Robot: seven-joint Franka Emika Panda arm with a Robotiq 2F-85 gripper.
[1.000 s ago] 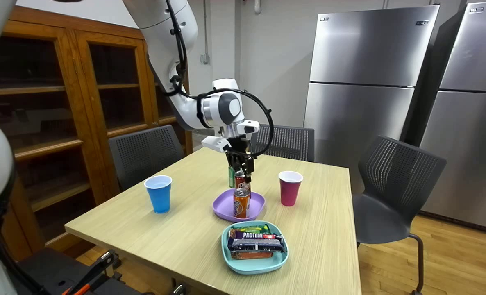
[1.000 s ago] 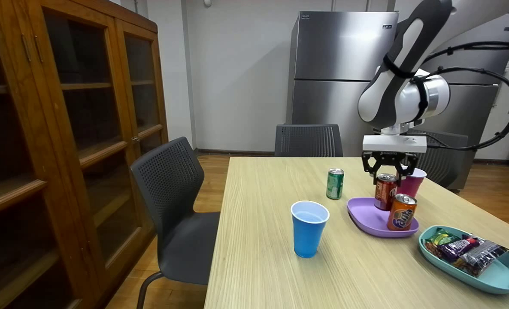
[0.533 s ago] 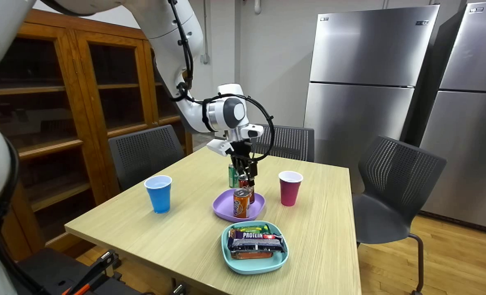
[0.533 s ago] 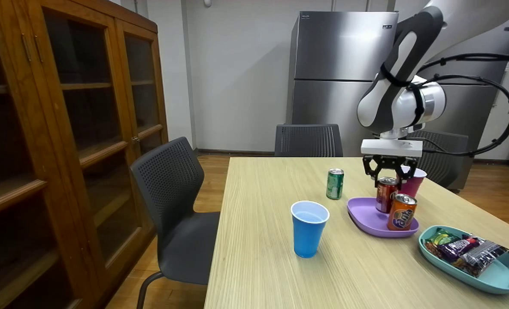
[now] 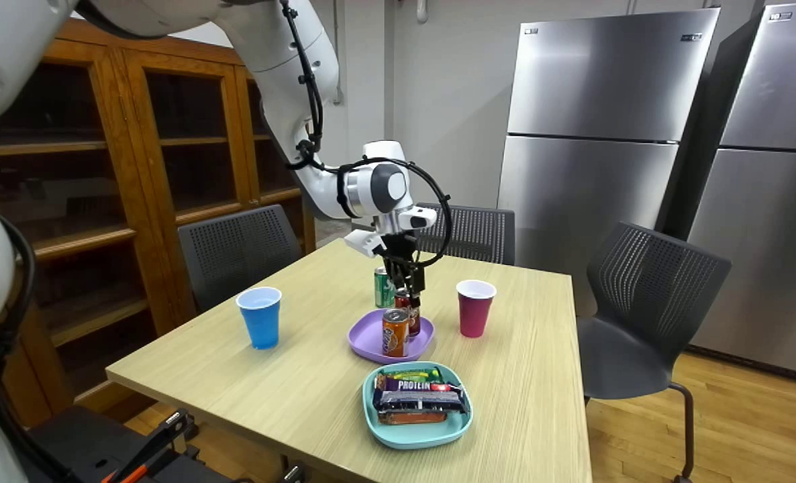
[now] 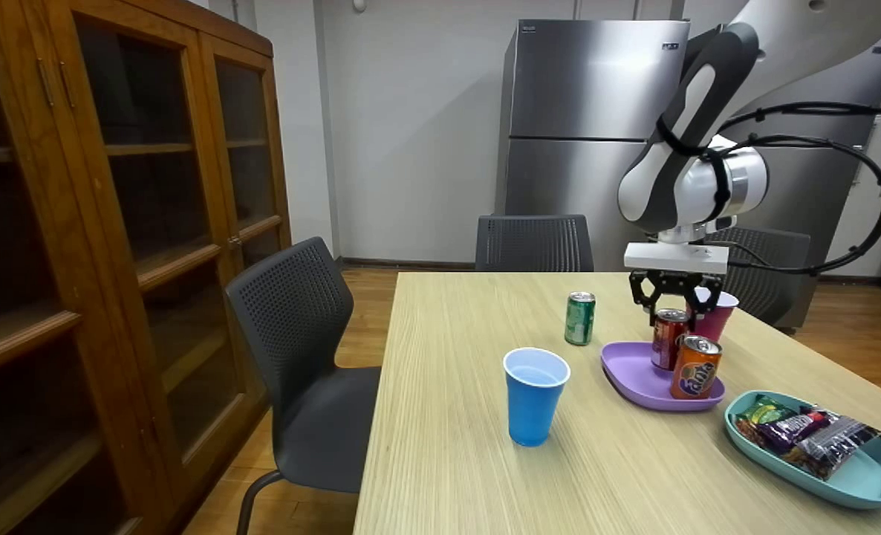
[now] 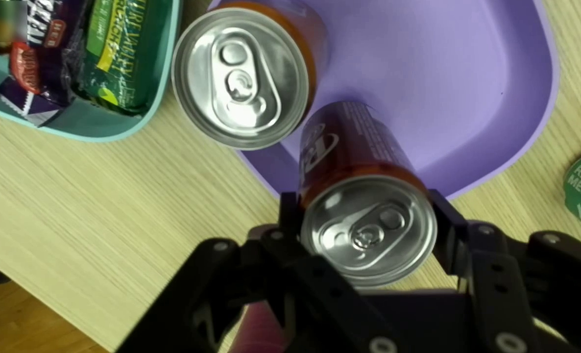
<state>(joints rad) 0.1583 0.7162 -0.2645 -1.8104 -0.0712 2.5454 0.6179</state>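
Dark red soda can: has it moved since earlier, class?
Yes: in an exterior view, the dark red soda can has shifted right and down relative to the Fanta can.

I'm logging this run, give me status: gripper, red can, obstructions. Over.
Gripper closed on red can. Over purple plate; base contact unclear. Possible obstruction: orange can close beside.

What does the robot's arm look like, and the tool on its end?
The Panda arm is smooth, rounded and white, with dark grey panels. Black cable loops beside it, and black straps wrap around it. A white bracket sits above the tool, which is black with two jointed fingers and round, greyish screws.
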